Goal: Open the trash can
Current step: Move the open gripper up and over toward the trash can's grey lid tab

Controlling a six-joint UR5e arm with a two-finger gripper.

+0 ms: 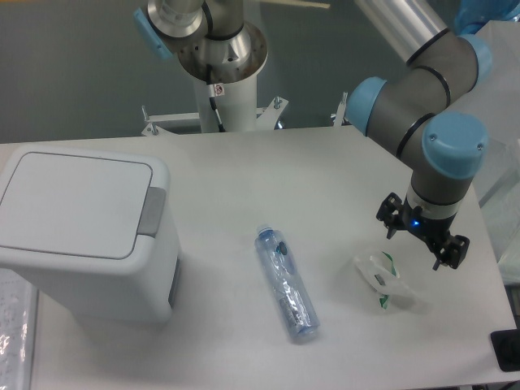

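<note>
Jaws of the gripper (pixel 422 241) hang spread and empty above the desk (pixel 325 171).
We see the trash can (pixel 85 236) lid shut, contents hidden, left edge cropped.

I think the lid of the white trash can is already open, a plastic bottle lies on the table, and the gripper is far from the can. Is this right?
Not quite. In the camera view the lid of the trash can is closed and lies flat. The rest holds: the plastic bottle lies on the table, and the gripper is far from the can, on the other side of the bottle.
</note>
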